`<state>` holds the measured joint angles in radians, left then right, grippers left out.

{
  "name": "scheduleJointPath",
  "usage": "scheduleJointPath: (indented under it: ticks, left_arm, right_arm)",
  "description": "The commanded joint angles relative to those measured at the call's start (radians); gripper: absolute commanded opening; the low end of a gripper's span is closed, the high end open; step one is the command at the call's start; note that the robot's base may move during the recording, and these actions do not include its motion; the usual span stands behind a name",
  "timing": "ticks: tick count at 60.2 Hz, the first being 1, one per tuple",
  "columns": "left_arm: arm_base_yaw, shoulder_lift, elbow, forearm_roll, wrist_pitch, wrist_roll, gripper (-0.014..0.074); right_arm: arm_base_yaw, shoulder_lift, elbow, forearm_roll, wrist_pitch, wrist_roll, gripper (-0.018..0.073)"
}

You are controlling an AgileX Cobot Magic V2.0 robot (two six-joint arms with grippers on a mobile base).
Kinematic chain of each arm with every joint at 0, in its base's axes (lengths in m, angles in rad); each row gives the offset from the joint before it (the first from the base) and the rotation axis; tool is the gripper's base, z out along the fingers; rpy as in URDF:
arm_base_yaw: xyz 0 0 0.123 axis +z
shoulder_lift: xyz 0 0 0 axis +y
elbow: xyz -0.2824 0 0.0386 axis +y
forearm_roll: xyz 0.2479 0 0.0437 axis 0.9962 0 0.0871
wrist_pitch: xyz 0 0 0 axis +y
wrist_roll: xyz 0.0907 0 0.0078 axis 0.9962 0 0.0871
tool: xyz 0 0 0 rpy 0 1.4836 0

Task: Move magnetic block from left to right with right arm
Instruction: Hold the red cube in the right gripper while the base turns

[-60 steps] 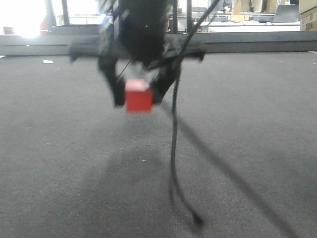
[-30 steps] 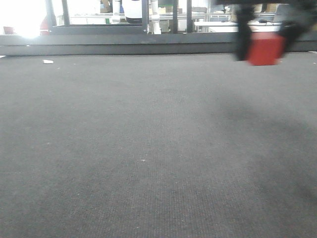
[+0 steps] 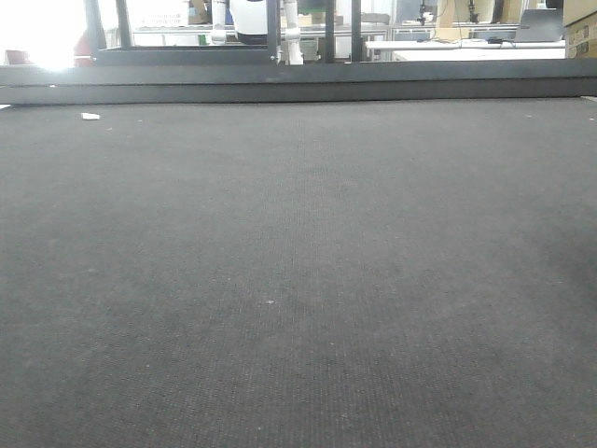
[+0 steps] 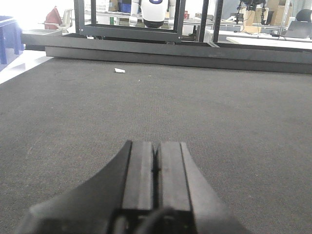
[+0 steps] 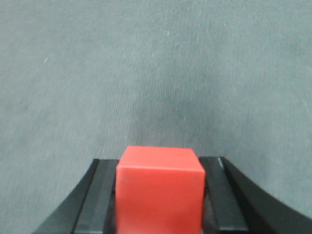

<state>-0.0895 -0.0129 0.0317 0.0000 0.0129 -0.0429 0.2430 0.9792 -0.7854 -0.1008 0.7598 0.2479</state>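
Note:
The magnetic block (image 5: 160,190), a plain bright red cube, sits clamped between the two black fingers of my right gripper (image 5: 160,168), held above the grey carpet in the right wrist view. Neither the block nor the right arm shows in the front view. My left gripper (image 4: 156,146) is held level well above the carpet with its two pads pressed together and nothing between them.
Dark grey carpet (image 3: 298,280) fills the whole work surface. A small white scrap (image 3: 90,116) lies far back left. A low dark ledge (image 3: 298,91) bounds the far edge, with a metal frame (image 4: 141,19) and desks behind it.
The right gripper carried the red block from the centre of the front view up and to the right, then out of that view past its right edge.

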Motion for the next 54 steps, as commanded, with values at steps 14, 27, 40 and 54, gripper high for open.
scheduleJointPath:
  ticks: [14, 27, 40, 54]
  left_arm:
    - [0.001, -0.014, 0.010, 0.000, -0.089, -0.004, -0.0116]
    - [0.001, -0.014, 0.010, 0.000, -0.089, -0.004, -0.0116]
    - [0.001, -0.014, 0.010, 0.000, -0.089, -0.004, -0.0116]
    - [0.001, -0.014, 0.010, 0.000, -0.089, -0.004, -0.0116]
  right_arm:
    - [-0.006, -0.396, 0.131, -0.006, -0.122, -0.061, 0.0130]
    - [-0.006, -0.633, 0.138, -0.006, -0.106, -0.103, 0.0130]
    - [-0.006, -0.815, 0.138, -0.006, -0.106, -0.103, 0.0130]
    - [-0.006, -0.882, 0.138, -0.006, -0.122, -0.103, 0.0130]
